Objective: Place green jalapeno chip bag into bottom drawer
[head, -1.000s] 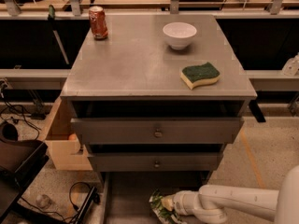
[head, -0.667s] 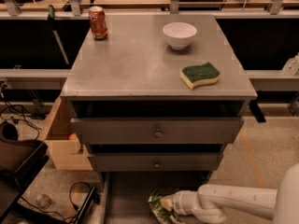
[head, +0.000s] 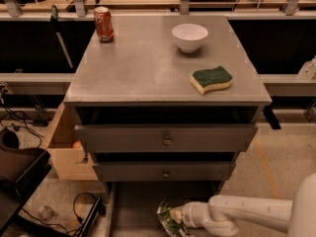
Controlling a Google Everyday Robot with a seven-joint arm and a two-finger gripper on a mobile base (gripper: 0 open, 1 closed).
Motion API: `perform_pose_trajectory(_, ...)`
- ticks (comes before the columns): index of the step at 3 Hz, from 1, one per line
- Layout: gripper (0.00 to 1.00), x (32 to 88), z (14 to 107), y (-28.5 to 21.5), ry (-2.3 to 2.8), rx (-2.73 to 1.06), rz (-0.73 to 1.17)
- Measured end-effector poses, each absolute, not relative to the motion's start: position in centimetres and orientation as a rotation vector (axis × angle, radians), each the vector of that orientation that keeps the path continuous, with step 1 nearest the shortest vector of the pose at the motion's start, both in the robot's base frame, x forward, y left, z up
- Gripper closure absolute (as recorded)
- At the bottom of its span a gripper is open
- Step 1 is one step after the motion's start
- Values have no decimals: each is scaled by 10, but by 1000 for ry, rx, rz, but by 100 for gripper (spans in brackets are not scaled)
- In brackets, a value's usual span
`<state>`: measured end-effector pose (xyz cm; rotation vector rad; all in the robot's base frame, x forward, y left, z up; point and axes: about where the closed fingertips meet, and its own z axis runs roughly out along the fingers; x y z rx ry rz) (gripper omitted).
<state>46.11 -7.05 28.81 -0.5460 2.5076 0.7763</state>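
The bottom drawer (head: 132,207) is pulled out at the foot of the grey cabinet, and its flat grey floor shows between low sides. The green jalapeno chip bag (head: 165,221) is over the right part of that floor, crumpled and shiny, at the lower edge of the view.

The white arm (head: 247,214) reaches in low from the right. Its hand (head: 177,215) is inside the span of the open bottom drawer, right against the bag. The bag covers the tip of the hand, so whether the hand is clamped on the bag or apart from it cannot be told.

Above, the two upper drawers (head: 165,138) with small knobs each stand out a little from the cabinet front, with a dark gap over each. Their insides are hidden.

On the desk (head: 143,68) a white bowl (head: 189,36) stands upright near the back, and only plain white shows inside it. A red can (head: 103,23) stands at the back left corner, well apart from the bowl. A green-topped yellow sponge (head: 211,79) lies toward the front right.

A light wooden box (head: 66,152) sits on the floor to the left of the cabinet, and most of its inside is hidden
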Motion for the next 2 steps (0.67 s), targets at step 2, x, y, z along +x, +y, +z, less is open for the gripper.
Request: perform_pose_trajectory(2, 0, 460, 287, -68, 2508, -549, 781)
